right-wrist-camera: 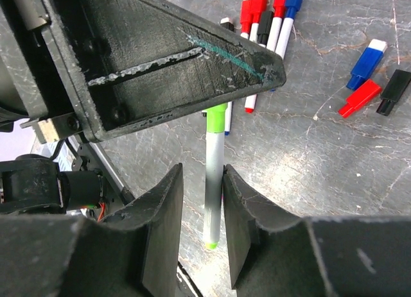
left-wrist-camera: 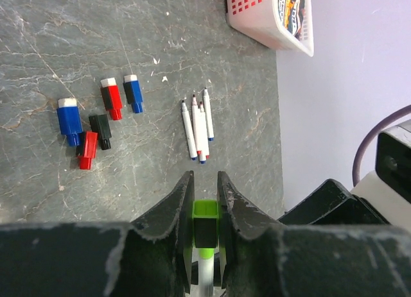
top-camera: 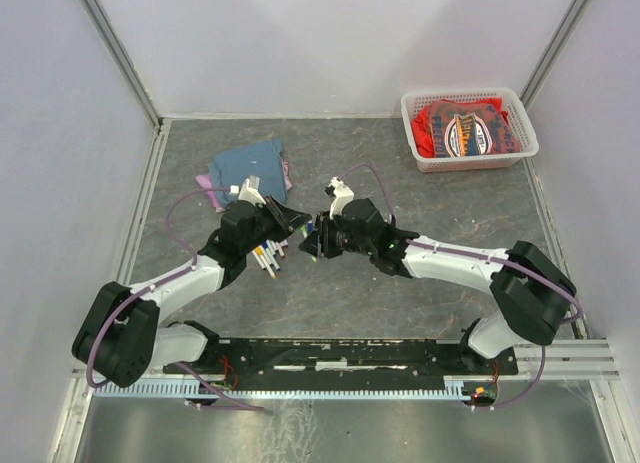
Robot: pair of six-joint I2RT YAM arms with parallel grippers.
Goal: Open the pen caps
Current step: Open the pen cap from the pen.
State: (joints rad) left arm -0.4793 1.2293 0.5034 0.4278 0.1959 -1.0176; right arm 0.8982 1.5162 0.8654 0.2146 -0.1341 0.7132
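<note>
The green cap (left-wrist-camera: 205,211) sits pinched between the fingers of my left pincer (left-wrist-camera: 205,181), held up off the bench (top-camera: 400,298) near its middle. It looks seated on its pen: green, a black band, then the white barrel (right-wrist-camera: 213,181) running straight on.

That barrel runs away from the cap into my right pincer (right-wrist-camera: 203,181), whose jaws stand apart on either side of it. One finger is against the barrel or nearly so, and there is a clear gap at the other, so nothing is clamped there. The pen's long axis joins my two pincers tip to tip. I judge the right one must close on the barrel before any pull, and the pull must go straight along that axis, each pincer away from the other.

My left fingers face the right ones across a short gap, so there is little room for twisting.

Below lie loose caps (left-wrist-camera: 88,140) in blue, red and black. Beside them a row of other pens (left-wrist-camera: 198,130) has tips that look bare. The blue cloth (top-camera: 250,168) and the basket (top-camera: 470,133) are well apart.
</note>
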